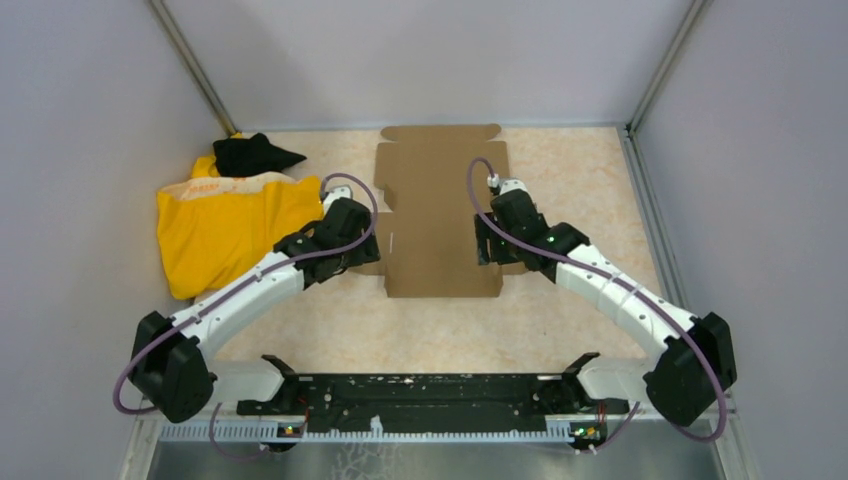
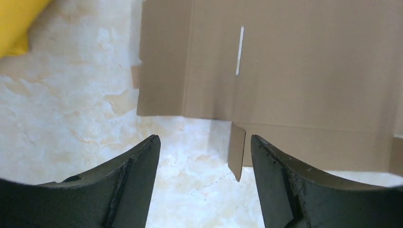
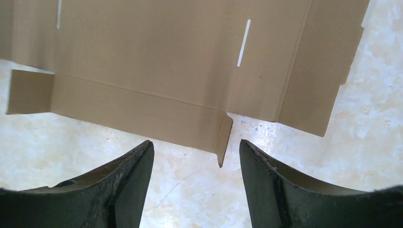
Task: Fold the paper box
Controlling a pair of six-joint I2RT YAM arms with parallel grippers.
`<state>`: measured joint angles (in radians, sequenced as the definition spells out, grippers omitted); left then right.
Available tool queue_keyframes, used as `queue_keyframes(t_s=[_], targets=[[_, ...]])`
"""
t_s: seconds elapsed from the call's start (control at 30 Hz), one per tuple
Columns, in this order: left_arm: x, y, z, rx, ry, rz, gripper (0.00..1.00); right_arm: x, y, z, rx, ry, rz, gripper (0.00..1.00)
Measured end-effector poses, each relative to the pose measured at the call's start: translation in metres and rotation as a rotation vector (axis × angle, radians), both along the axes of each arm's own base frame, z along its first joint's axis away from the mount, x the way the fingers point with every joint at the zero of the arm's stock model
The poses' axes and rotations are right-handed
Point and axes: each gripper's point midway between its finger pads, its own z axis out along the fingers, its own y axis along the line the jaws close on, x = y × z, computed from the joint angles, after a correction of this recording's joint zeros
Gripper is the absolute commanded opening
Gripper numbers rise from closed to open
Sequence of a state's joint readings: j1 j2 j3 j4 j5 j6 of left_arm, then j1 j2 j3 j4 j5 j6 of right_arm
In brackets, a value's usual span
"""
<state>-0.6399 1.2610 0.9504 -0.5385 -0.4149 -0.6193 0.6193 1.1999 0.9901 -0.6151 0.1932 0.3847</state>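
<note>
Lying flat and unfolded on the bench [image 1: 580, 170], the box [image 1: 440, 215] is occupying the middle of the work area. Its long axis is running from the arm bases toward the far wall. The rounded end flap [image 1: 440, 132] is pointing at that wall, and the square end is facing the bases.

The left tool [image 2: 204, 138] is standing wide open, released and grasping nothing. It is hanging over the box's left edge, toward the near end. In the left wrist view a small side tab [image 2: 236, 152] is tilting up off the bench and showing in the gap between the fingers, with no contact visible.

The right tool [image 3: 196, 142] is standing only partly open and gripping nothing. It is hanging over the right edge, opposite the left tool, so the box is lying between the two. A matching tab [image 3: 223, 135] is tilting up within its gap, again without visible contact.

A yellow cloth [image 1: 225, 225] is lying left of the box, beyond the left arm and apart from the cardboard.
</note>
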Motion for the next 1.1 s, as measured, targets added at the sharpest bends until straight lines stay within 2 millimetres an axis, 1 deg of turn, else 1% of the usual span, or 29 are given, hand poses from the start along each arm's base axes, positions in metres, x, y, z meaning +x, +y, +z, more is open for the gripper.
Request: queue_keyframes(t_s=[0.13, 0.2, 0.3, 0.4, 0.53, 0.67, 0.73, 0.8, 0.93, 0.97, 1.1], targets=[[-0.010, -0.001, -0.021, 0.017, 0.056, -0.024, 0.77, 0.001, -0.001, -0.014, -0.047, 0.033, 0.019, 0.66], [-0.012, -0.001, -0.027, 0.018, 0.071, -0.023, 0.77, 0.002, -0.001, -0.017, -0.058, 0.037, 0.024, 0.66], [-0.014, -0.002, -0.032, 0.002, 0.077, -0.023, 0.76, 0.002, -0.001, -0.017, -0.063, 0.036, 0.030, 0.66], [-0.019, -0.008, -0.038, -0.044, 0.088, -0.034, 0.76, 0.002, -0.001, -0.016, -0.062, 0.035, 0.031, 0.66], [-0.028, -0.018, -0.055, -0.117, 0.123, -0.050, 0.74, 0.002, 0.000, -0.016, -0.056, 0.035, 0.036, 0.66], [-0.040, -0.023, -0.076, -0.164, 0.161, -0.062, 0.74, 0.001, 0.002, -0.016, -0.047, 0.037, 0.043, 0.66], [-0.046, -0.026, -0.083, -0.181, 0.172, -0.069, 0.73, 0.001, 0.004, -0.016, -0.042, 0.039, 0.048, 0.66], [-0.048, -0.029, -0.084, -0.193, 0.172, -0.077, 0.71, 0.001, 0.005, -0.016, -0.038, 0.040, 0.051, 0.66], [-0.046, -0.040, -0.078, -0.221, 0.144, -0.097, 0.62, 0.001, 0.006, -0.019, -0.029, 0.040, 0.057, 0.66], [-0.047, -0.048, -0.080, -0.216, 0.144, -0.111, 0.55, 0.000, 0.007, -0.020, -0.028, 0.042, 0.059, 0.66], [-0.047, -0.054, -0.084, -0.188, 0.148, -0.117, 0.44, 0.000, 0.007, -0.021, -0.028, 0.042, 0.059, 0.66]])
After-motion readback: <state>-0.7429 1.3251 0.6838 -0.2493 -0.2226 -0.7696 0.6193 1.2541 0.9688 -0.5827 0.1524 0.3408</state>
